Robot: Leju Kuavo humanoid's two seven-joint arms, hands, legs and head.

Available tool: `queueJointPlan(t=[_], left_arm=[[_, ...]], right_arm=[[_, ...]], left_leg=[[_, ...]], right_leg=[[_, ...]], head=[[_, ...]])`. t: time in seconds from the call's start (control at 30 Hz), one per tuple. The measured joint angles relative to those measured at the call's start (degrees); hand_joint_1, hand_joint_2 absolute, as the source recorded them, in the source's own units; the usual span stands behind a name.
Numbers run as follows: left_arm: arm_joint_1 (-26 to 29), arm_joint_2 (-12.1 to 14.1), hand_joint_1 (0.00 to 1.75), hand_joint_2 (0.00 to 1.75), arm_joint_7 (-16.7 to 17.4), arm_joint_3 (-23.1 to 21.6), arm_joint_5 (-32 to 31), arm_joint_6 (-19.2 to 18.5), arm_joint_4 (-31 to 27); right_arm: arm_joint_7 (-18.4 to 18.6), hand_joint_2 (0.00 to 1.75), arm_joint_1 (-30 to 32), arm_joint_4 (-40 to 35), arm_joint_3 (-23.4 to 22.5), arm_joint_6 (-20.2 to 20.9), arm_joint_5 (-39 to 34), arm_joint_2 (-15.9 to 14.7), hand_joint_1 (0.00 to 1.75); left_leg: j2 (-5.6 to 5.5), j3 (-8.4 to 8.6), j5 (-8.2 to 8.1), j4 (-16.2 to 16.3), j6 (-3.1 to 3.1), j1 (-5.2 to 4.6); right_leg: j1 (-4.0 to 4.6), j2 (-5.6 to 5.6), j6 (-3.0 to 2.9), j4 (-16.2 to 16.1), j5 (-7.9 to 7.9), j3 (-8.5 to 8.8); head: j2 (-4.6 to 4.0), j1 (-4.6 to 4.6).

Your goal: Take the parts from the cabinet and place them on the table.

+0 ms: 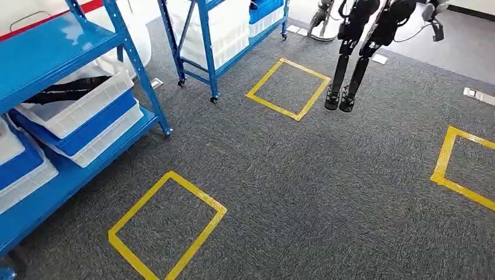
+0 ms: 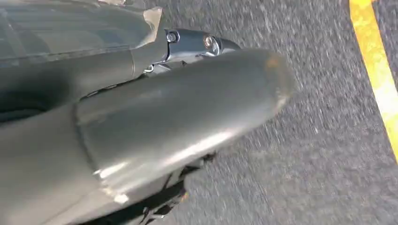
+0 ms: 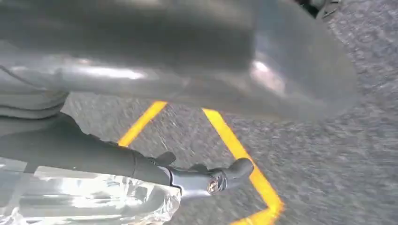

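Left robot hand (image 2: 178,117) hangs over grey carpet (image 1: 327,192), with a yellow tape line alongside. Right robot hand (image 3: 187,61) hangs over a corner of yellow tape. Crinkled clear plastic (image 3: 89,197) lies against its dark finger. Whether either hand is grasping anything I cannot tell.

In the head view, three yellow tape squares mark the carpet: one at 7 o'clock (image 1: 169,227), one at 12 (image 1: 286,87) and one at 3 (image 1: 461,169), cut off by the edge. Two blue shelving racks stand at 9 (image 1: 52,52) and 11 o'clock (image 1: 201,58). On the near rack, black parts (image 1: 67,90) lie in the top white crate (image 1: 87,105) of a three-crate stack. Another robot's dark legs (image 1: 349,64) dangle at 1 o'clock.
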Motion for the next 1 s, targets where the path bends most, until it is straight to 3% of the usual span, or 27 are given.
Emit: queueJointPlan(t=[0.07,0.1,0.13,0.17,0.23,0.27,0.3,0.33,0.43,0.47,0.5,0.53,0.6,0.63,0.67,0.7,0.73,0.77,0.8,0.83,0.93,0.97,1.0], left_arm=[[0.0,0.0,0.00,0.00,0.0,0.0,0.0,0.0,0.0],[0.1,0.0,0.00,0.00,0.0,0.0,0.0,0.0,0.0],[0.1,0.0,0.00,0.00,0.1,0.0,0.0,0.0,0.0],[0.2,0.0,0.00,0.00,0.1,0.0,0.0,0.0,0.0],[0.1,0.0,0.00,0.00,0.1,0.0,0.0,-0.1,-0.1],[0.1,0.0,0.00,0.00,0.1,0.0,0.0,-0.1,-0.2],[0.1,0.1,0.00,0.00,0.1,0.0,0.0,-0.2,-0.2],[0.1,0.2,0.00,0.00,0.2,0.0,0.0,-0.3,-0.2],[0.6,0.3,0.00,0.00,0.2,-0.1,-0.1,-0.6,-0.2],[0.7,0.4,0.00,0.00,0.2,-0.1,-0.1,-0.7,-0.2],[0.7,0.3,0.00,0.00,0.1,-0.2,-0.1,-1.0,-0.3],[0.7,0.4,0.00,0.00,0.1,-0.3,-0.1,-1.1,-0.4],[0.8,0.4,0.00,0.00,0.1,-0.7,-0.1,-1.3,-0.6],[0.8,0.5,0.00,0.00,0.1,-0.7,-0.1,-1.4,-0.6],[0.8,0.5,0.00,0.00,0.1,-0.8,-0.1,-1.4,-0.6],[0.8,0.5,0.00,0.00,0.1,-0.9,-0.1,-1.5,-0.7],[0.8,0.5,0.00,0.00,0.1,-0.9,-0.1,-1.7,-0.7],[0.8,0.5,0.00,0.00,0.1,-1.0,-0.1,-1.7,-0.9],[0.8,0.5,0.00,0.00,0.1,-1.0,-0.1,-1.8,-1.0],[0.8,0.6,0.00,0.00,0.1,-1.0,-0.2,-1.8,-1.1],[1.1,0.6,0.00,0.00,0.1,-1.1,-0.2,-1.9,-1.2],[1.1,0.6,0.00,0.00,0.1,-1.1,-0.2,-1.9,-1.2],[1.3,0.5,0.00,0.00,0.1,-1.1,-0.2,-1.9,-1.2]], right_arm=[[0.0,0.00,0.3,0.0,0.0,0.0,-0.1,-0.2,0.00],[0.1,0.00,0.4,0.0,0.0,0.0,-0.1,-0.2,0.00],[0.1,0.00,0.4,0.0,0.0,-0.1,-0.1,-0.3,0.00],[0.1,0.00,0.4,0.0,0.0,-0.1,-0.1,-0.3,0.00],[0.1,0.00,0.4,0.0,0.0,-0.1,-0.1,-0.4,0.00],[0.1,0.00,0.4,0.0,0.0,-0.1,-0.1,-0.4,0.00],[0.1,0.00,0.4,0.1,0.0,-0.1,-0.1,-0.3,0.00],[0.0,0.00,0.4,0.1,0.0,-0.2,0.0,-0.2,0.00],[-0.1,0.00,0.1,0.1,0.0,-0.2,0.2,-0.2,0.00],[-0.1,0.00,0.1,0.0,0.0,-0.2,0.2,-0.1,0.00],[-0.1,0.00,0.1,0.0,0.0,-0.3,0.2,-0.1,0.00],[-0.1,0.00,0.2,0.1,0.0,-0.3,0.3,-0.1,0.00],[-0.1,0.00,0.6,0.1,0.0,-0.4,0.3,-0.2,0.00],[-0.1,0.00,0.6,0.1,-0.1,-0.4,0.3,-0.2,0.00],[-0.1,0.00,0.5,0.1,-0.1,-0.5,0.3,-0.2,0.00],[0.0,0.00,0.4,0.1,-0.1,-0.5,0.4,-0.2,0.00],[0.0,0.00,0.3,0.1,0.0,-0.5,0.4,-0.2,0.00],[0.0,0.00,0.3,0.1,-0.1,-0.6,0.4,-0.1,0.00],[0.0,0.00,0.2,0.1,-0.1,-0.7,0.4,-0.1,0.00],[0.0,0.00,0.2,0.0,-0.1,-0.9,0.4,0.0,0.00],[0.0,0.00,0.1,0.0,-0.1,-1.0,0.4,0.1,0.00],[0.0,0.00,0.1,-0.1,-0.1,-1.0,0.4,0.1,0.00],[-0.1,0.00,-0.1,-0.1,-0.1,-1.0,0.5,0.0,0.00]], left_leg=[[-1.81,-0.07,0.06,0.0,-0.07,0.13],[-2.68,-0.03,0.09,0.1,-0.17,0.24],[-3.32,0.02,0.11,0.1,-0.25,0.36],[-3.82,0.04,0.11,0.1,-0.40,0.45],[-5.48,0.05,-0.08,0.6,-1.05,0.97],[-6.27,-0.15,-0.38,1.2,-1.63,1.21],[-6.78,-0.42,-0.68,1.7,-2.19,1.04],[-7.31,-0.83,-0.94,2.2,-2.61,0.87],[-8.39,-1.41,-0.44,2.0,-3.15,1.32],[-7.15,-1.58,-0.93,2.6,-3.27,1.41],[-3.81,-2.54,-2.46,4.6,-3.50,1.10],[-1.86,-4.35,-4.65,8.3,-3.77,1.18],[-0.45,-9.27,-8.85,18.0,-4.02,1.30],[-0.31,-10.61,-9.20,20.3,-4.02,1.30],[-0.28,-10.48,-8.19,19.8,-3.87,1.28],[-0.20,-9.10,-6.22,17.0,-3.62,1.27],[0.24,-6.42,-3.63,12.1,-3.22,1.19],[1.99,-3.35,-1.36,6.5,-2.57,0.88],[5.02,-1.60,-1.36,3.0,-2.05,0.30],[4.42,-1.66,-1.45,2.9,-2.15,0.07],[2.40,-1.97,-1.40,2.6,-1.73,-0.27],[1.32,-0.93,-0.53,1.4,-1.42,0.37],[0.92,-0.57,-0.28,0.9,-1.53,0.53]], right_leg=[[-0.65,0.70,0.40,8.8,-3.08,-4.27],[-0.93,0.71,0.97,10.4,-3.11,-5.24],[-1.15,0.71,1.53,9.7,-2.45,-5.08],[-1.37,0.71,2.06,8.3,-1.56,-4.57],[-2.21,1.38,3.96,-0.6,2.75,-0.65],[-2.82,3.11,4.79,-6.0,4.82,1.83],[-2.55,4.77,4.60,-6.4,4.40,1.72],[-2.33,3.96,3.29,-6.8,4.71,1.62],[-2.31,2.50,1.66,-6.7,5.10,2.03],[-2.43,1.79,1.38,-6.8,5.21,2.01],[-2.32,1.37,0.91,-6.8,5.20,2.04],[-2.15,0.69,0.70,-6.8,5.07,2.01],[-1.72,-1.17,0.40,-6.8,4.86,1.90],[-1.58,-1.97,0.29,-6.8,4.78,1.85],[-1.46,-2.76,0.19,-6.8,4.70,1.89],[-1.38,-3.45,0.07,-6.8,4.60,2.00],[-1.28,-4.13,-0.02,-6.8,4.50,2.23],[-1.17,-4.70,-0.21,-6.8,4.35,2.50],[-1.03,-5.21,-0.01,-6.8,4.19,2.66],[-0.48,-5.66,0.36,-6.8,3.95,2.64],[-0.76,-7.47,0.99,-7.2,3.83,3.17],[-0.32,-7.04,1.35,-7.1,3.54,3.29],[-0.94,-4.24,1.51,-6.2,3.21,2.95]], head=[[0.00,0.04],[0.00,0.04],[0.00,0.04],[0.00,0.00],[0.00,0.02],[0.00,0.11],[0.00,0.33],[0.00,0.65],[0.00,0.35],[0.00,0.37],[0.00,-0.18],[0.00,-0.55],[0.00,-0.59],[0.00,-0.59],[0.00,-0.61],[0.00,-0.61],[0.00,-0.61],[0.00,-0.59],[0.00,-0.61],[0.00,-0.48],[0.00,-0.57],[0.00,-0.66],[0.00,-0.28]])
